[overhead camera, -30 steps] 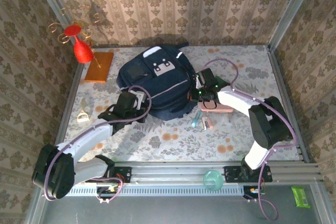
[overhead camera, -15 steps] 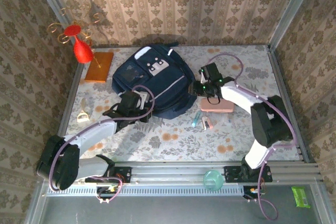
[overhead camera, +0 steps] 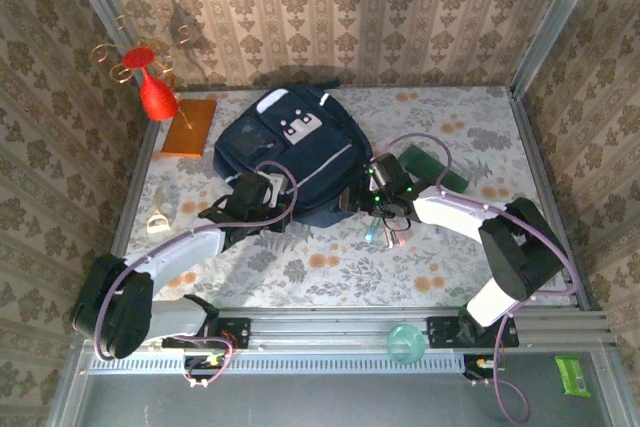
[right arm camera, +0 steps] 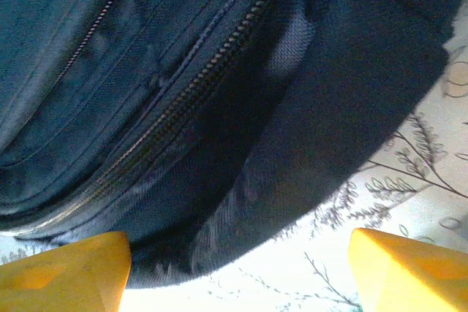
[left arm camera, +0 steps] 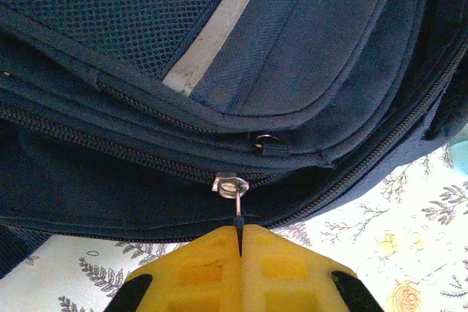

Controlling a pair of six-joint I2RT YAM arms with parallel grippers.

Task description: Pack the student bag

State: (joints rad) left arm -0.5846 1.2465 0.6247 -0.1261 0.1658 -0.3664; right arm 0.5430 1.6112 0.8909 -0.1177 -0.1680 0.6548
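- Bag [overhead camera: 290, 162]: dark navy backpack with a grey-white front patch and thin pale stripes.
- Pose: lying flat, front up, top toward the far left, mid-worktop [overhead camera: 330, 267].
- Near edge: metal zip pull [left arm camera: 231, 185] on the long zip.

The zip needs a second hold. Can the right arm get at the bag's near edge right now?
Probably yes. The right pincer is open right at the bag, with dark fabric just ahead of it and nothing between. The left pincer is shut on the zip pull further along.
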